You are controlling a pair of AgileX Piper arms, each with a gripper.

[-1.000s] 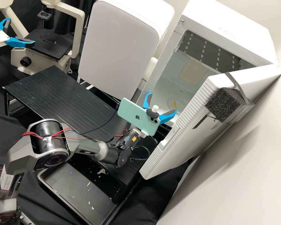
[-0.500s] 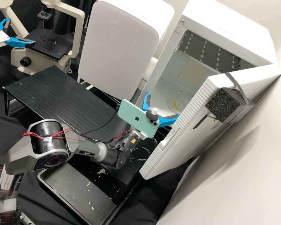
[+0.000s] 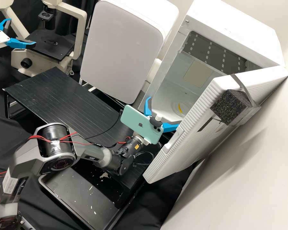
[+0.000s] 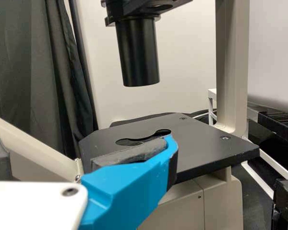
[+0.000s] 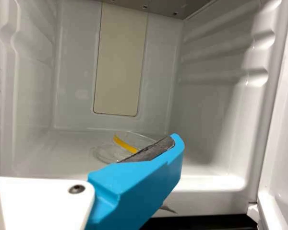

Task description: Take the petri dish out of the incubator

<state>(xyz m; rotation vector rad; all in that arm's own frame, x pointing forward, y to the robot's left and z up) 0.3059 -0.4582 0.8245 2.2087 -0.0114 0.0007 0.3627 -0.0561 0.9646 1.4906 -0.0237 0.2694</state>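
Your right gripper, wide, slid toward high-view seven o'clock; petri dish at its three, inside incubator. Left gripper wide.

The right arm reaches out bent, its right gripper holding two blue fingers wide apart. The left gripper also stands spread, at the high view's edge.

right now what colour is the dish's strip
The strip is yellow, clearest in the right wrist view.

Incubator, upper right: white; door ribbed white. Foam block: black, pale flecks. Petri dish: clear, yellow strip. Phone: mint green.
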